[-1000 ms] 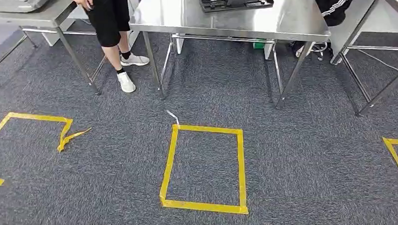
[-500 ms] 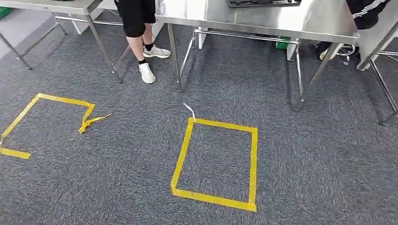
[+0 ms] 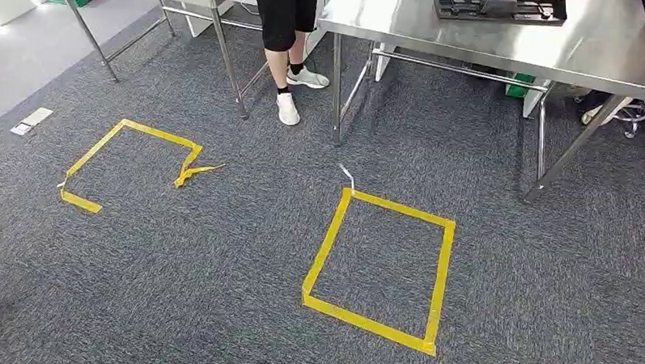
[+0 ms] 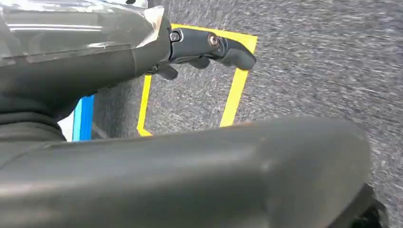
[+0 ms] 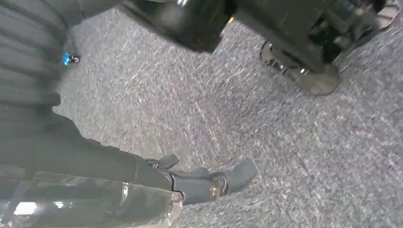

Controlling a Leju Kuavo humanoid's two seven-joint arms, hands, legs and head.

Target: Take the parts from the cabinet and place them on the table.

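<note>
Grey carpet (image 3: 184, 260) is lying under you; a black part (image 3: 499, 7) is sitting on the steel bench (image 3: 590, 47). Both robot hands, left (image 4: 209, 47) and right (image 5: 209, 183), are hanging empty, fingers apart.

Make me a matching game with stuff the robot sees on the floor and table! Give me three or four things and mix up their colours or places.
Things:
1. tape square
2. tray
3. shoes
4. carpet

Matches:
A. white, on a person's feet
B. grey, covering the floor
C. yellow, stuck on the floor
D. black, lying on the steel table

Right pairs: 1-C, 2-D, 3-A, 4-B
</note>
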